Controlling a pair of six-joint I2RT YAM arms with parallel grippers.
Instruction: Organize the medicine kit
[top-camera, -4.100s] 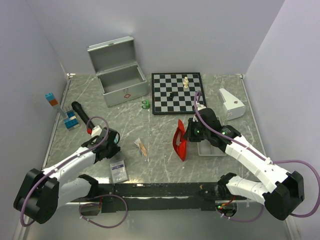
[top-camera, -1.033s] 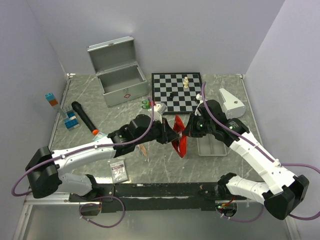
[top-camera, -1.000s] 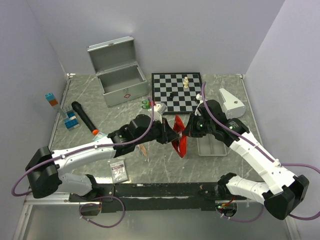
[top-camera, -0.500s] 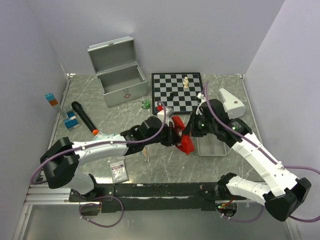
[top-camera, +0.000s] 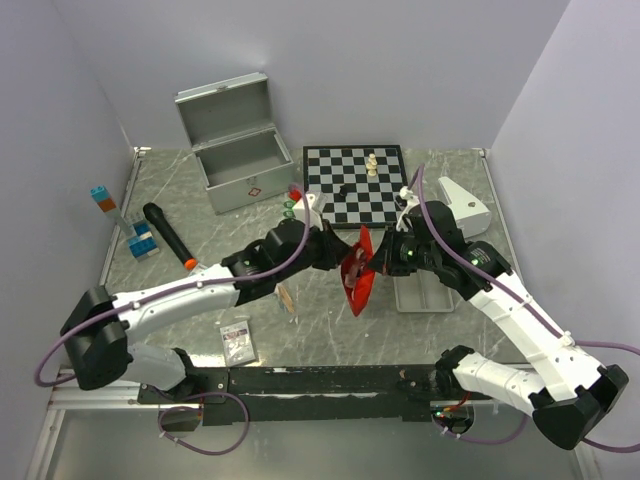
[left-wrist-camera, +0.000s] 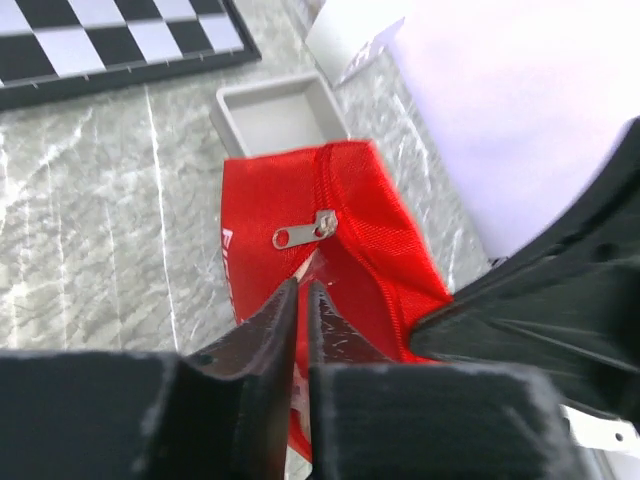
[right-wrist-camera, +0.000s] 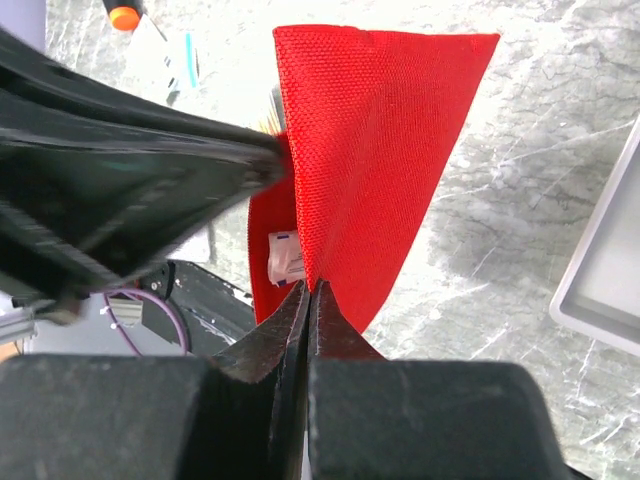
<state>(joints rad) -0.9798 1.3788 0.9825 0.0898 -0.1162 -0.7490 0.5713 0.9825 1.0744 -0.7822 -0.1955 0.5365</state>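
Mia: Start with the top camera. Where is the medicine kit (top-camera: 245, 180)?

Ben: At the back left of the desk (top-camera: 330, 325). Its lid is up and the inside looks empty. The red pouch (top-camera: 357, 275) is not in it. The pouch stands on edge in the middle, between the two arms, well apart from the box.

Mia: Who has it?

Ben: The right gripper (top-camera: 379, 264) is at its right side. The left gripper (top-camera: 338, 252) pokes in from the left. A small packet (top-camera: 237, 342) and a thin strip (top-camera: 287, 298) lie on the desk nearer the front.

Mia: Now the left wrist camera.

Ben: The left jaws are almost together, with only a thin slit between them. Their tips sit at the pouch's open edge, just under the zip pull (left-wrist-camera: 305, 232). I cannot tell if they pinch anything. The grey tray (left-wrist-camera: 280, 115) is behind the pouch.

Mia: And the right wrist camera?

Ben: The right jaws are squeezed tight on the pouch's cloth edge and hold it up. The pouch gapes a bit, and a little white thing (right-wrist-camera: 285, 265) shows inside.

Mia: So how far along is it?

Ben: Not far, I think. The pouch is open, maybe for filling. The loose bits, the zip, putting the pouch in the box and shutting the lid all look left to do.
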